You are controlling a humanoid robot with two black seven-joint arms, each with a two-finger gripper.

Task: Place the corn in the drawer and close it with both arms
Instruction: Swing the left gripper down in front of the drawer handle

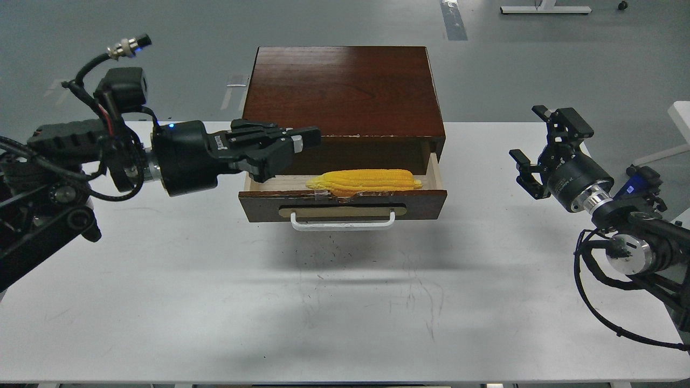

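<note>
The corn (365,181) lies lengthwise in the open drawer (343,205), on the pale floor just behind the dark front, toward the right half; it rests partly over the front's chipped top edge, or so it looks from here. The drawer juts from the cabinet (343,91) toward six o'clock, its white handle (342,221) facing me. So the first half of the job looks done and closing remains. The left gripper (302,141) hangs over the drawer's left back corner, fingers pointing to three o'clock, drawn close together and holding nothing; it seems to be there because it has just let go. The corn sits at about four o'clock from its tips, near but not touching. The right gripper (533,145) waits well apart at three o'clock of the cabinet, above the table (345,302), its fingers spread wide and empty, probably parked so as not to crowd the drawer. For closing, both would need to come round to the drawer front, and the corn should sit low enough to clear the cabinet.
</note>
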